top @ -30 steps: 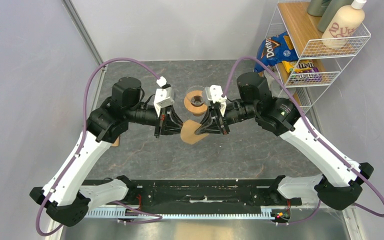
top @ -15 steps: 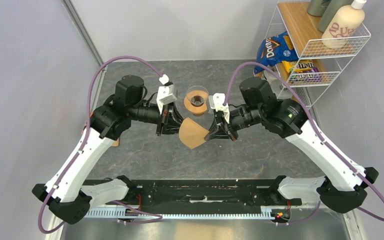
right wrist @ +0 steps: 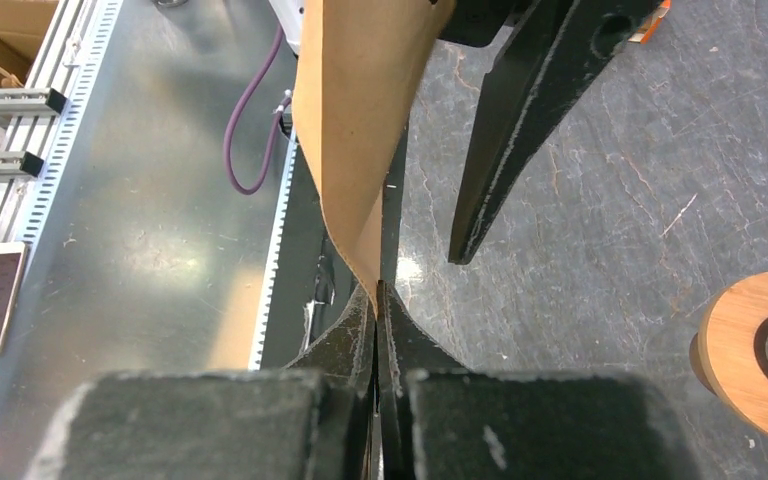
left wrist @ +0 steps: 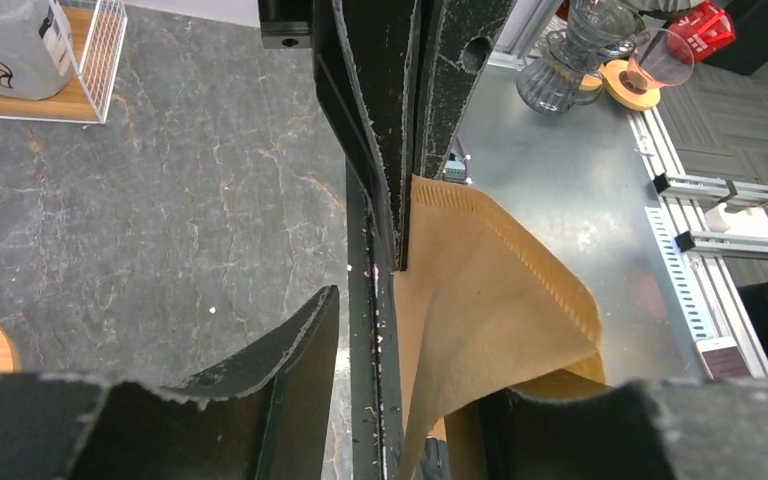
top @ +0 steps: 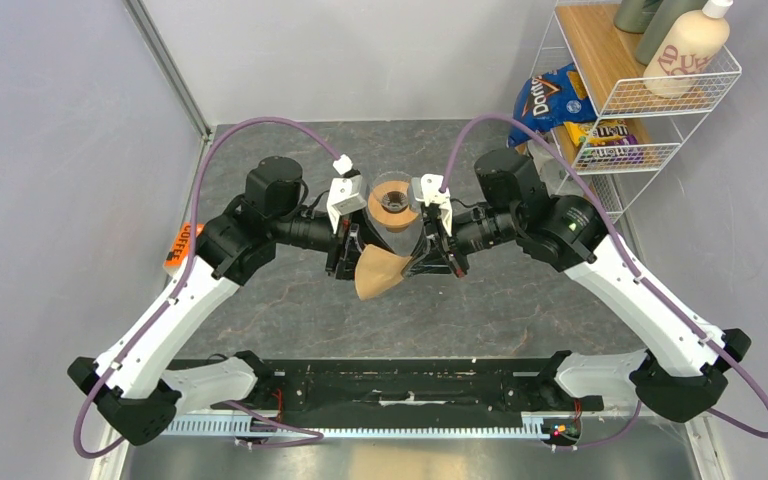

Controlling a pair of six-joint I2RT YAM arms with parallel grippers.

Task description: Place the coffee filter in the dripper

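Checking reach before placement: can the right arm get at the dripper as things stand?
Probably yes: the dripper stands just beyond the right gripper, its top uncovered, though that gripper is shut on the coffee filter.

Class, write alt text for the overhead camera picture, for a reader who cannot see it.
Over a dark marbled table, the robot's right hand pinches a tan coffee filter while its open left hand sits beside it. The dripper, glass with a wooden ring, stands just beyond them.
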